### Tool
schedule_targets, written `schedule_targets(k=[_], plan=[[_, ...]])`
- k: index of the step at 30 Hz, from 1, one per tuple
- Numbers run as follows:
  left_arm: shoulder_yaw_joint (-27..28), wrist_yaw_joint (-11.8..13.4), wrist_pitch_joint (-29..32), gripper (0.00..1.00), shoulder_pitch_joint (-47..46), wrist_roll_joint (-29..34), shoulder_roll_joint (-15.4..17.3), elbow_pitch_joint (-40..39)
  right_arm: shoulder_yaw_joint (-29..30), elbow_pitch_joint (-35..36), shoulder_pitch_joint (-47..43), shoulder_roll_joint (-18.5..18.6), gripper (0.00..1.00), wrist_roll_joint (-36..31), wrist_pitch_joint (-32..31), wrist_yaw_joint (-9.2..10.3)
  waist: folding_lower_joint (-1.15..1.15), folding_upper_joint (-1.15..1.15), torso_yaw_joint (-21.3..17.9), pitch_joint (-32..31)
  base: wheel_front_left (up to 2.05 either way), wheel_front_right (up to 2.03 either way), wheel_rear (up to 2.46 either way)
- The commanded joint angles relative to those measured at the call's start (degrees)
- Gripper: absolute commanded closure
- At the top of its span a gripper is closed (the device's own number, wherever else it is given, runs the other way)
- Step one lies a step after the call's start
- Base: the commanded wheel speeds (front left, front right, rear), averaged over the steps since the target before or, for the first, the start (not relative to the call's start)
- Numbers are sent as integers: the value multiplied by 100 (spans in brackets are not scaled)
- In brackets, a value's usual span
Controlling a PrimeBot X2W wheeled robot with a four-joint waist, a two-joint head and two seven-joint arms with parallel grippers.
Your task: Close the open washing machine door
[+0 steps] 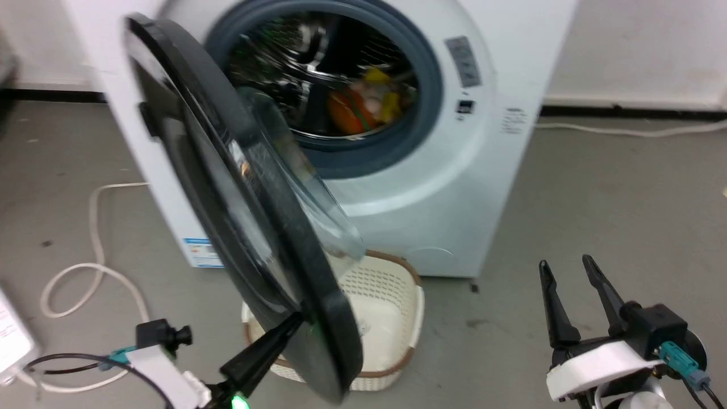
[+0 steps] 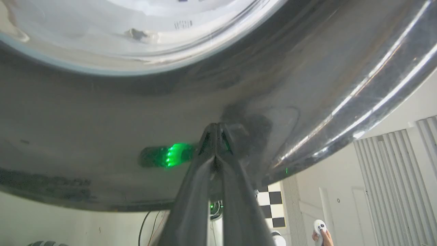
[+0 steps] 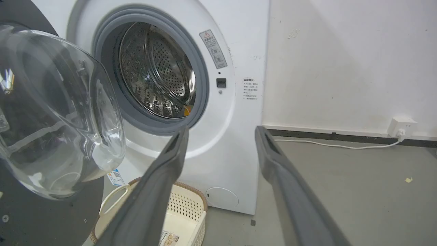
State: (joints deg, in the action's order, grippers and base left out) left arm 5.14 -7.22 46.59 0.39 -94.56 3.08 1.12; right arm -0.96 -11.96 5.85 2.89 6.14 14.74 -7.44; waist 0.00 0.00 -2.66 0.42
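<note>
- Door (image 1: 238,199) of the washing machine (image 1: 454,187) stands roughly half open. It runs from the upper left of the head view down to the lower middle, with its glass bowl bulging toward the drum opening at the top centre.
- The left gripper (image 1: 292,325) is at the bottom of the head view. Its jaws are pressed fully together and hold nothing. In the left wrist view the tips (image 2: 216,127) meet their own reflection on the glossy black rim, so they appear to touch its outer face.
- The step in hand looks like the push: the closed fingers act as a prod against the free edge of the door.
- The next move probably calls for a steady sweep along the door's arc toward the machine, keeping the tips from sliding off the slick rim, then a firm press to latch it.
- The right gripper (image 1: 566,262) waits at the lower right with its jaws spread wide and empty, well apart from the door.
- A cream basket (image 1: 417,295) sits on the floor under the door's lower edge. It seems to lie below the swing, though I cannot tell the clearance.
- Coloured clothes (image 1: 363,105) lie inside the drum, apparently clear of the opening.
- A pale cable (image 1: 93,227) loops on the floor at the left.
</note>
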Motion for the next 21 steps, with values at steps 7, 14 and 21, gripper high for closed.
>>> schedule_targets(k=[7, 14, 21], plan=[[-482, -26, -566, 100, -503, 59, -19, 116, -59, 106, 196, -2, 0, 86, 26, -5, 0, 0, -1087, 788, 0, 0, 0], [-602, -26, -1417, 100, -1300, 168, -20, 554, -159, 159, 295, -2, 0, 288, 26, -5, 0, 0, -1746, 1238, 0, 0, 0], [-587, -26, -2307, 100, -2199, 413, -20, 1206, -267, 203, 346, -2, 0, 412, 26, -5, 0, 0, -2108, 1454, 0, 0, 0]])
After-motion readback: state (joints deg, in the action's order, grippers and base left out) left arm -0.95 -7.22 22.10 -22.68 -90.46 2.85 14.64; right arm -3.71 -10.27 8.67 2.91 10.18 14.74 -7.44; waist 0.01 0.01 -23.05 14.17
